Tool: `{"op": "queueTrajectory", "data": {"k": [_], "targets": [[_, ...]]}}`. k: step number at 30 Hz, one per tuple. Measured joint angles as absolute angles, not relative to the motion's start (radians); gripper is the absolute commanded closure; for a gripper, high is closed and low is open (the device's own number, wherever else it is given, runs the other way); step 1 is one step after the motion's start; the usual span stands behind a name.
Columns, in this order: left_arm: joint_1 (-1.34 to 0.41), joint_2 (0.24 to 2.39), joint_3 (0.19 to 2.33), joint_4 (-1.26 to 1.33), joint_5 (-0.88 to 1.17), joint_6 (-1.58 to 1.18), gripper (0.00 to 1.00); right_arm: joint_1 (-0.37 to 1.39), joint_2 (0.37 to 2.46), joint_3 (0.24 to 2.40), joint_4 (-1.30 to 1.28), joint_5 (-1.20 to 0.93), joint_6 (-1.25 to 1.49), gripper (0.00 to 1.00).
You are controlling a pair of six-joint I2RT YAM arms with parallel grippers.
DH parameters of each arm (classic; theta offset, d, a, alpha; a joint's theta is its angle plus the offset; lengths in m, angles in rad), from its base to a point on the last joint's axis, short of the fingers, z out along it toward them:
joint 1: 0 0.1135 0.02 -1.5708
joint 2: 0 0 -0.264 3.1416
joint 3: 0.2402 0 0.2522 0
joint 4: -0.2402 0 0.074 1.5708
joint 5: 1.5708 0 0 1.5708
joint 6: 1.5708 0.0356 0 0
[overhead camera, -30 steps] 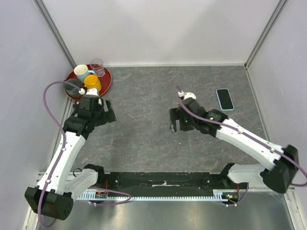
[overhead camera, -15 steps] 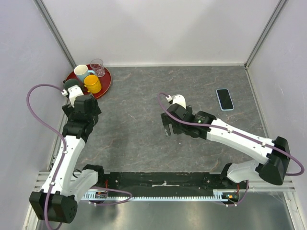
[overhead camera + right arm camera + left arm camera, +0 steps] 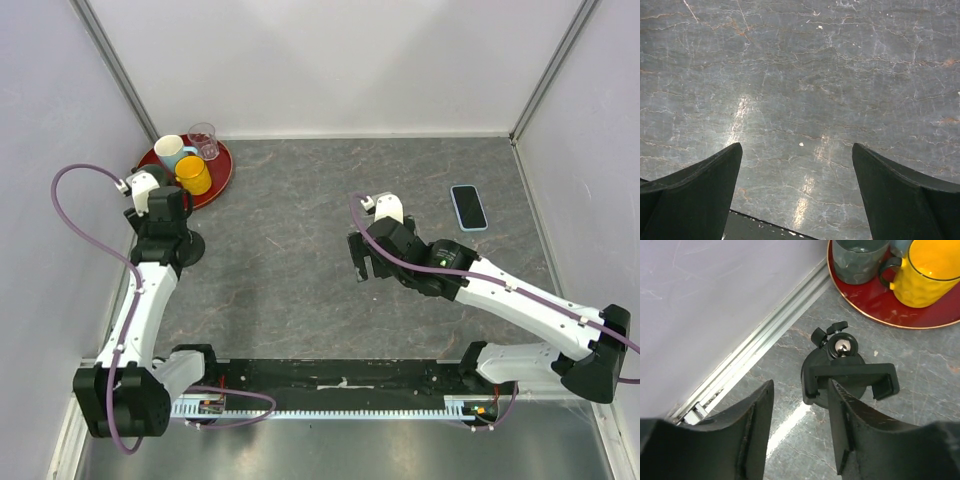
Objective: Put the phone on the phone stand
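Observation:
The phone [image 3: 468,206], black-screened with a light blue edge, lies flat at the far right of the table, well apart from both arms. The phone stand [image 3: 850,375], black with a round base and a wide cradle, stands by the left wall near the red tray; from above its base [image 3: 189,248] shows under the left wrist. My left gripper [image 3: 800,390] hovers just short of it, open partway, the cradle's left end showing between the fingers, the right finger overlapping the stand. My right gripper [image 3: 797,150] hangs wide open over bare table at mid-table [image 3: 362,262].
A red tray [image 3: 218,175] at the back left holds a yellow mug [image 3: 193,175], a white mug [image 3: 170,152] and a glass [image 3: 204,140]. The left wall and its metal rail [image 3: 755,347] run close beside the stand. Tray rim [image 3: 890,315] lies just beyond it.
My left arm has swung left to the wall, over the stand, and its jaws have narrowed. The right arm shifted left, then back a little, still wide open.

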State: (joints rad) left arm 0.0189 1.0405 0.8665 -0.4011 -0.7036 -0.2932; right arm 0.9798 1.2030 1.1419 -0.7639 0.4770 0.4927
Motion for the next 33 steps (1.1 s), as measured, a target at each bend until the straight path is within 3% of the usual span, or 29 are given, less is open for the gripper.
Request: {"op": "queueTrajectory", "data": {"k": [15,21,28,33], "targets": [[0.05,1.107,0.863,-0.354,-0.704,-0.28,0.71,0.98,1.203,1.139,-0.764,0.495,0.467,0.02],[0.086,1.139,0.876,-0.352,-0.679,-0.282,0.98,0.98,1.203,1.138,-0.764,0.494,0.469,0.02],[0.099,1.138,0.889,-0.365,-0.617,-0.282,0.98,0.98,1.211,1.139,-0.764,0.494,0.471,0.02],[0.105,1.11,0.884,-0.364,-0.459,-0.281,0.98,0.98,1.212,1.139,-0.764,0.494,0.475,0.02]]}}
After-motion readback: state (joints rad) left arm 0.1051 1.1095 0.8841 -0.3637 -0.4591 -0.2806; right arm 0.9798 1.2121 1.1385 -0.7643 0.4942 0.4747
